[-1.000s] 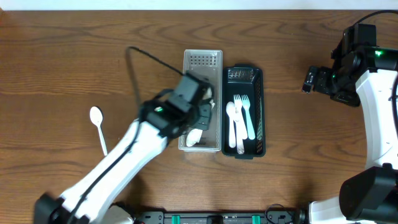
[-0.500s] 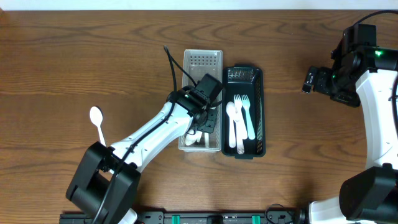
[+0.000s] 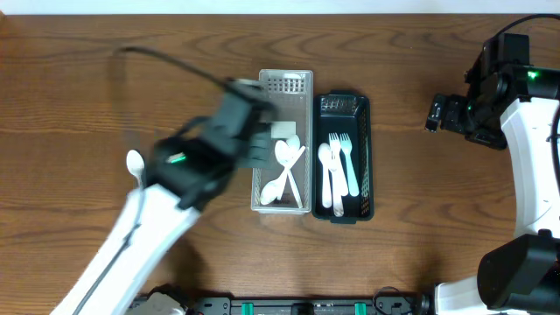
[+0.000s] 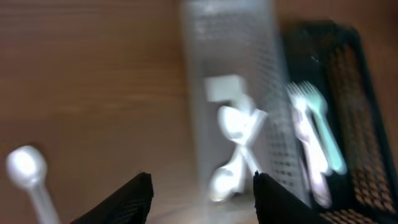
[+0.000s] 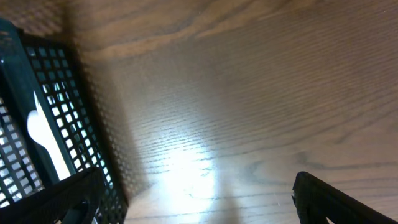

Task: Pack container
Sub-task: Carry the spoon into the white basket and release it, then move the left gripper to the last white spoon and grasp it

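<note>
A clear mesh container (image 3: pixel 284 86) holds several white spoons (image 3: pixel 287 166) lying crossed. The black mesh container (image 3: pixel 364 149) right beside it holds white and pale green forks (image 3: pixel 343 166) and a spoon. One white spoon (image 3: pixel 136 168) lies loose on the table at the left. My left gripper (image 3: pixel 261 140), blurred by motion, hangs over the clear container's left edge. In the left wrist view this gripper (image 4: pixel 202 199) is open with nothing between its fingers, and the spoons (image 4: pixel 236 121) lie below. My right gripper (image 3: pixel 435 114) stands open and empty at the far right.
The right wrist view has my right gripper (image 5: pixel 196 199) over bare wood, with the black container (image 5: pixel 37 74) at its left. A flat white label (image 3: pixel 284 129) lies in the clear container. The table's far edge runs along the top of the overhead view.
My left gripper has opened and drawn back left and up out of the clear container, leaving a white spoon among the others. The right arm has not moved.
</note>
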`<state>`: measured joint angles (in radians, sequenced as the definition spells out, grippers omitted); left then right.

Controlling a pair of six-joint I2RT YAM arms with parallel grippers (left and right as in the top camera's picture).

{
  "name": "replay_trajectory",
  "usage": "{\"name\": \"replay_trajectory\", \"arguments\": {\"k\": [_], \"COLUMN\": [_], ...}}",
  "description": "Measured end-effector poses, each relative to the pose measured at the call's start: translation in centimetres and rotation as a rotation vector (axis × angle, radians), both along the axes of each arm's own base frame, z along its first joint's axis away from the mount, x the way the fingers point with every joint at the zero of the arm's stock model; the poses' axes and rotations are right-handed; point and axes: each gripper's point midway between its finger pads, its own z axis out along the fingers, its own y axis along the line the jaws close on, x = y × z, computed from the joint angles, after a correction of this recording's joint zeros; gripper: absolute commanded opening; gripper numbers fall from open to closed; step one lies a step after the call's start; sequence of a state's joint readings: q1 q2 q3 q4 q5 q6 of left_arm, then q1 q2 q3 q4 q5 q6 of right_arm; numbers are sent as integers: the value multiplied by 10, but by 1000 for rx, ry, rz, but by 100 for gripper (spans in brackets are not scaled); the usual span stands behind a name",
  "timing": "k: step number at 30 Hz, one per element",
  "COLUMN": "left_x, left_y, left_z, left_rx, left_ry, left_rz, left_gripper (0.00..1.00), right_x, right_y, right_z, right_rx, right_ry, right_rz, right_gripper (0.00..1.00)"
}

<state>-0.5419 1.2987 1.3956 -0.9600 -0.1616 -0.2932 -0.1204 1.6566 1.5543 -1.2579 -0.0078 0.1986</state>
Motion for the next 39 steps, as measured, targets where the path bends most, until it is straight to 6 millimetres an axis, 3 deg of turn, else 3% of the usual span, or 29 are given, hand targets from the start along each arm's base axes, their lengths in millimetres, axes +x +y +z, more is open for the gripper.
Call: {"name": "replay_trajectory", "arguments": {"k": [5,10,12,16,19,28,34,39], "left_x": [-7,-14,-18,-23,-21,-7,7,1], "left_y": [101,194,216,251,264,269,259,248], "left_z": [13,5,-5,-45,-83,-181,-226,-250], "left_rx": [13,7,-4,-10,-9,5,-53,-86], "left_ry": [5,38,74,209,334,604,606,613], "left_rz": [324,654,735,858,895,875,785,719], "left_gripper": [73,85,86,87,87,88,89,89], "right_x": [-3,-5,-5,-6,-6,-6,-6,-6], "right_y": [0,1,1,1,1,1,1,1], "right_z": [-1,-1,-1,-1,-1,-1,-1,-1], "right_rx": [-1,-1,-1,-1,-1,-2,-2,-2], "right_ry": [13,21,22,24,24,24,24,24], "right_rz": [12,18,20,21,21,24,24,24], "right_gripper": [99,99,99,99,99,99,99,99]}}
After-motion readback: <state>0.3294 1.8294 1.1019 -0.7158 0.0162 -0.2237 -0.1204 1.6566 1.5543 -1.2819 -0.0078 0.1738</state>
